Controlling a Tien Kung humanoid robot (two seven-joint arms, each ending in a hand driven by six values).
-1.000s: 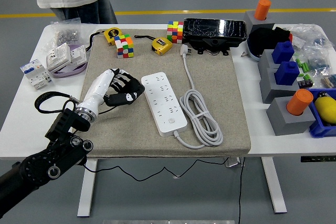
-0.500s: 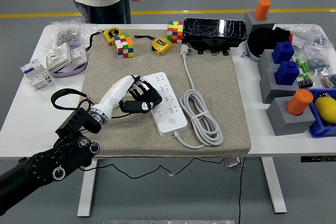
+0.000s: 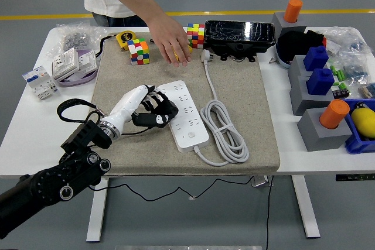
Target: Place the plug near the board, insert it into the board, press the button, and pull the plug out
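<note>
A white power strip (image 3: 184, 115) lies on the grey mat (image 3: 117, 86), its grey cable coiled at its right (image 3: 225, 130). The cable runs up to the white plug (image 3: 205, 56), which lies loose near the mat's far edge. My left hand (image 3: 155, 109) rests at the strip's left edge, its fingers loosely curled against the strip's side and holding nothing. A person's hand (image 3: 173, 42) reaches down from the far side and hovers just left of the plug, covering a yellow tape measure. My right arm is out of view.
Two colourful cubes (image 3: 139, 51) (image 3: 195, 35), a yellow tape measure (image 3: 125, 38) and a black box (image 3: 239, 33) line the mat's far edge. Grey blocks with orange and blue pieces (image 3: 319, 80) stand at right. White sockets (image 3: 70, 62) lie at left.
My left hand swung right from the bare mat to the strip's left edge, then held. The person's arm came down from the top toward the plug.
</note>
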